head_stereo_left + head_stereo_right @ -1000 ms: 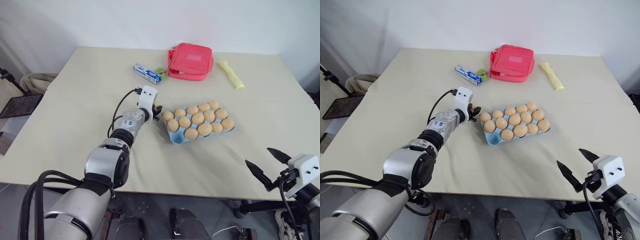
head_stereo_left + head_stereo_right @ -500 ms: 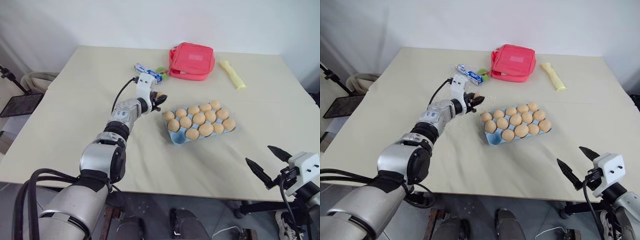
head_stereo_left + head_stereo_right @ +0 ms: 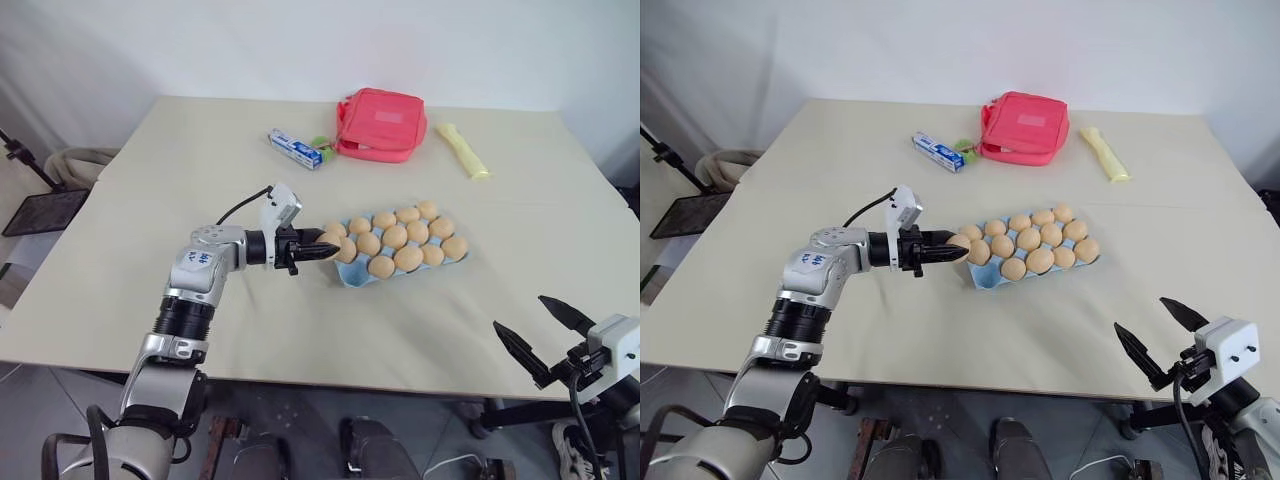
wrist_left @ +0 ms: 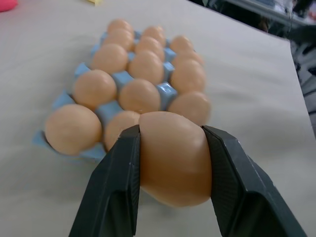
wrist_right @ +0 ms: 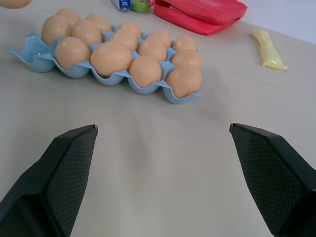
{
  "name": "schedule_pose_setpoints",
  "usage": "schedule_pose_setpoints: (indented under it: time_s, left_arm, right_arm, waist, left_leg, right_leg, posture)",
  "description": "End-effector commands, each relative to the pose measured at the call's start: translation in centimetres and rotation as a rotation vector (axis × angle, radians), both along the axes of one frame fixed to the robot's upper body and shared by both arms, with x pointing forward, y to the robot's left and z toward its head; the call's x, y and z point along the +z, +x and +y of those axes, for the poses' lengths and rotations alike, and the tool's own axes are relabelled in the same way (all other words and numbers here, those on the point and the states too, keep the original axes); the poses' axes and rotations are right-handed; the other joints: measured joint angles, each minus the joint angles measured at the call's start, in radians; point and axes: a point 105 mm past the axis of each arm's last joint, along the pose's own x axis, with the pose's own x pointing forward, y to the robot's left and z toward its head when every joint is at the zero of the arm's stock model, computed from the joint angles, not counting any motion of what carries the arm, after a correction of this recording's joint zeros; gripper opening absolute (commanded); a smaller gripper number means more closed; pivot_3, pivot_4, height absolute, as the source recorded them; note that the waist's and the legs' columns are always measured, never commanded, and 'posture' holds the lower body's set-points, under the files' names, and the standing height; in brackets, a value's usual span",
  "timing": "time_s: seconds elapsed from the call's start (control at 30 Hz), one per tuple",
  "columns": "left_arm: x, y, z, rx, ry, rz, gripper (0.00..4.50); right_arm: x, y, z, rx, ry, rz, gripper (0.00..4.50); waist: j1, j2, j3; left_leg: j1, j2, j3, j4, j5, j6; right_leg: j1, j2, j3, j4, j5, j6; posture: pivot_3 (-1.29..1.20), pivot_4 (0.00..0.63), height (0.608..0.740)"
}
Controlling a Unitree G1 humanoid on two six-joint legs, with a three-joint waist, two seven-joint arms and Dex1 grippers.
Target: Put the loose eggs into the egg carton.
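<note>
**One egg gripped at the carton's left end**

Two black fingers of the right gripper (image 3: 1162, 333) stand spread wide at the near right edge of the table (image 3: 150, 200), with nothing between them and bare tabletop ahead. Its wrist view looks across that bare stretch toward the egg carton (image 5: 29, 47).

Farther in and to the left, the left gripper (image 3: 322, 247) reaches rightward, roughly level, above the tabletop. Its jaws are clamped on one tan-orange egg (image 4: 175, 155), a finger pressed against each side of it. The held egg hangs just beside the left end of the light blue carton, at the corner nearest the arm; whether it touches the carton cannot be told.

The carton lies on the table right of centre, angled so that its right end sits a little farther away than its left. Its cups are packed with eggs (image 3: 400, 238) in rows, and the wrist view along the left fingers shows blue ridges between them.

Beyond the carton, toward the far edge, a red zip pouch (image 3: 383, 122) lies flat. Just left of it sits a small green object (image 3: 320, 143) and then a blue and white tube (image 3: 294, 147). Right of the pouch, well apart, a pale yellow object (image 3: 463, 148) lies on the table.
</note>
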Motion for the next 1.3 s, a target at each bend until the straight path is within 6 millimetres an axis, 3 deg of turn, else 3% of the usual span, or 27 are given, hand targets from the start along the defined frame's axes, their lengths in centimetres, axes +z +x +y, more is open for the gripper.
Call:
schedule_pose_setpoints:
  time_s: [0.03, 0.33, 0.57, 1.0, 1.03, 1.23, 1.27, 1.3]
  left_arm:
    - [0.9, -1.4, -1.1, -0.082, 0.010, -0.039, 1.57]
    - [-0.6, -2.5, -2.8, -0.180, 0.076, -0.037, 1.57]
    - [-1.0, -1.5, -3.7, -0.161, 0.068, -0.052, 1.57]
    - [-0.9, 0.2, -5.7, -0.149, 0.056, -0.049, 1.57]
    - [-1.0, 0.0, -5.8, -0.162, 0.059, -0.043, 2.23]
    - [-0.6, -0.4, -5.9, -0.178, 0.039, -0.050, 4.17]
    - [-0.2, -0.5, -5.8, -0.181, 0.025, -0.056, 4.47]
    - [0.3, -0.4, -5.7, -0.176, 0.008, -0.067, 4.47]
  right_arm:
    - [1.3, 0.3, -0.3, 0.002, -0.024, -0.048, 4.50]
    - [1.6, 0.7, 0.4, 0.034, -0.014, -0.067, 4.50]
    - [1.3, 0.0, 1.1, 0.069, 0.000, -0.040, 4.50]
    - [1.0, -0.2, 0.6, 0.025, -0.008, -0.039, 4.50]
    - [1.0, -0.3, 0.6, 0.023, -0.009, -0.038, 4.50]
    - [1.0, -0.4, 0.4, 0.018, -0.013, -0.036, 4.50]
    - [1.0, -0.4, 0.3, 0.019, -0.015, -0.036, 4.50]
    - [1.1, -0.3, 0.2, 0.019, -0.017, -0.036, 4.50]
  waist:
    - [-0.001, 0.000, 0.000]
    - [-0.002, 0.000, 0.000]
    - [-0.001, 0.000, 0.000]
    - [-0.001, 0.000, 0.000]
    - [-0.001, 0.000, 0.000]
    - [-0.001, 0.000, 0.000]
    - [-0.001, 0.000, 0.000]
    - [-0.001, 0.000, 0.000]
  left_leg:
    - [0.001, 0.000, -0.001, 0.001, 0.000, 0.000]
    - [0.005, 0.001, -0.001, -0.001, 0.000, 0.002]
    - [0.005, 0.001, -0.001, -0.007, 0.001, 0.005]
    - [0.005, 0.001, -0.001, -0.014, 0.000, 0.004]
    - [0.005, 0.001, -0.001, -0.014, 0.000, 0.004]
    - [0.005, 0.001, -0.001, -0.014, 0.000, 0.004]
    - [0.005, 0.001, -0.001, -0.014, -0.001, 0.004]
    - [0.005, 0.001, -0.001, -0.014, -0.001, 0.004]
  right_leg:
    - [0.002, 0.000, 0.000, -0.002, 0.001, 0.000]
    - [0.010, 0.000, 0.000, -0.012, 0.003, -0.002]
    - [0.009, 0.000, -0.001, -0.014, 0.004, 0.000]
    - [0.008, 0.000, -0.002, -0.018, 0.003, 0.000]
    - [0.008, 0.001, -0.002, -0.018, 0.003, 0.000]
    - [0.007, 0.000, -0.002, -0.018, 0.003, 0.000]
    - [0.007, 0.000, -0.002, -0.018, 0.003, 0.000]
    - [0.007, 0.000, -0.002, -0.018, 0.003, 0.000]
  posture:
    - [0.00, 0.150, 0.740]
    - [0.00, 0.150, 0.740]
    - [0.00, 0.150, 0.740]
    - [0.00, 0.150, 0.740]
    - [0.00, 0.150, 0.740]
    - [0.00, 0.150, 0.740]
    - [0.00, 0.150, 0.740]
    - [0.00, 0.150, 0.740]
